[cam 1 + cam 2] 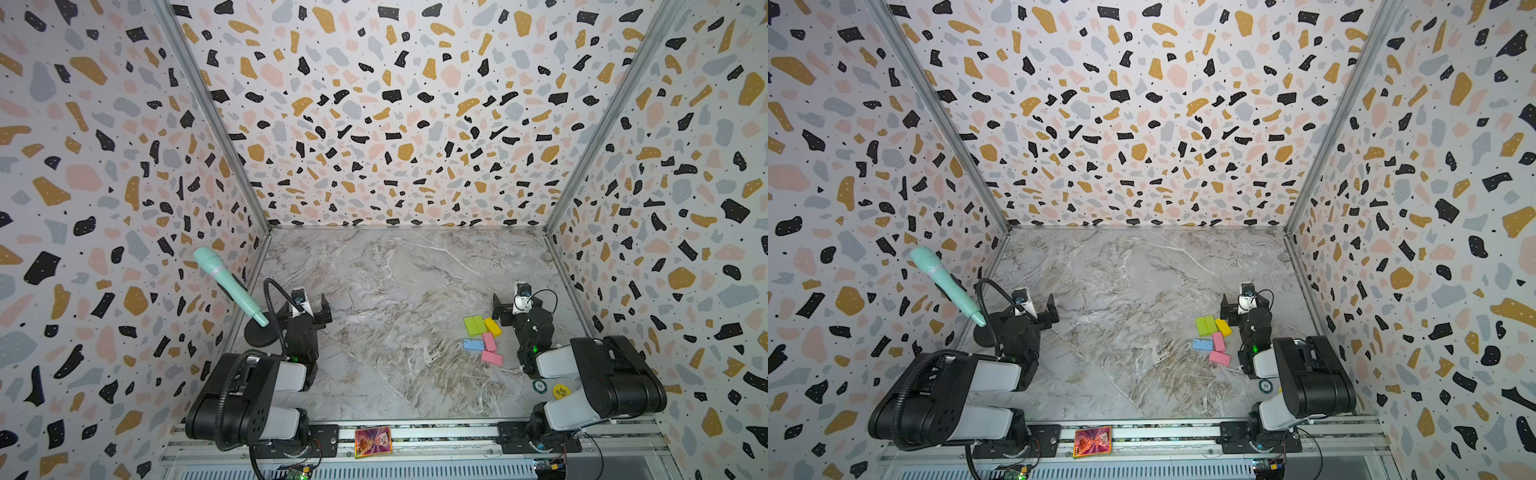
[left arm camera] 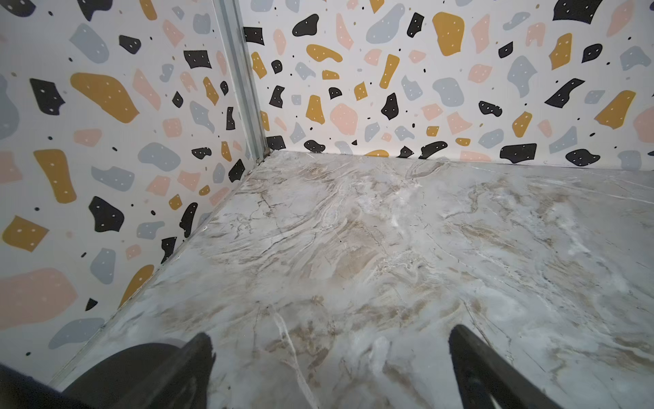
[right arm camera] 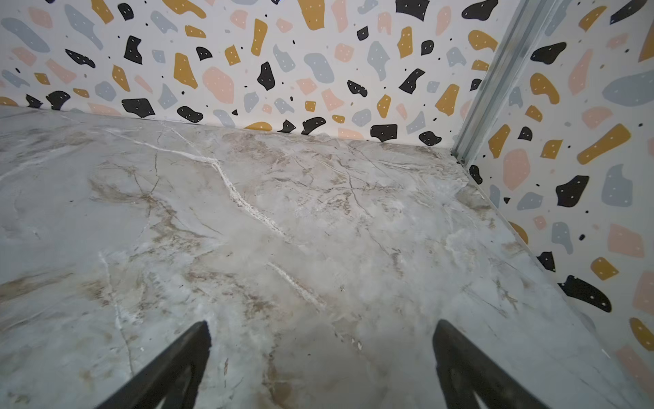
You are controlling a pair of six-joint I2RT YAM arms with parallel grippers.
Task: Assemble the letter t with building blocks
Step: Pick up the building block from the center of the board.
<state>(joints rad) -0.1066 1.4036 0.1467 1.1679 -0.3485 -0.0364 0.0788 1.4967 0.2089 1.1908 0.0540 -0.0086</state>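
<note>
In both top views only: blocks

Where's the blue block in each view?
Top view: blue block lies right of centre, just left of the nearest pink block.
Top view: same spot, left of that pink block.
Left wrist: not in it.
Right wrist: not in it.
Shared landmark: the marble table, seen in all four views.

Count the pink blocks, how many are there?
2. The far pink block sits beside the blue block; the near pink block lies just nearer the camera. None looks hidden.
</note>
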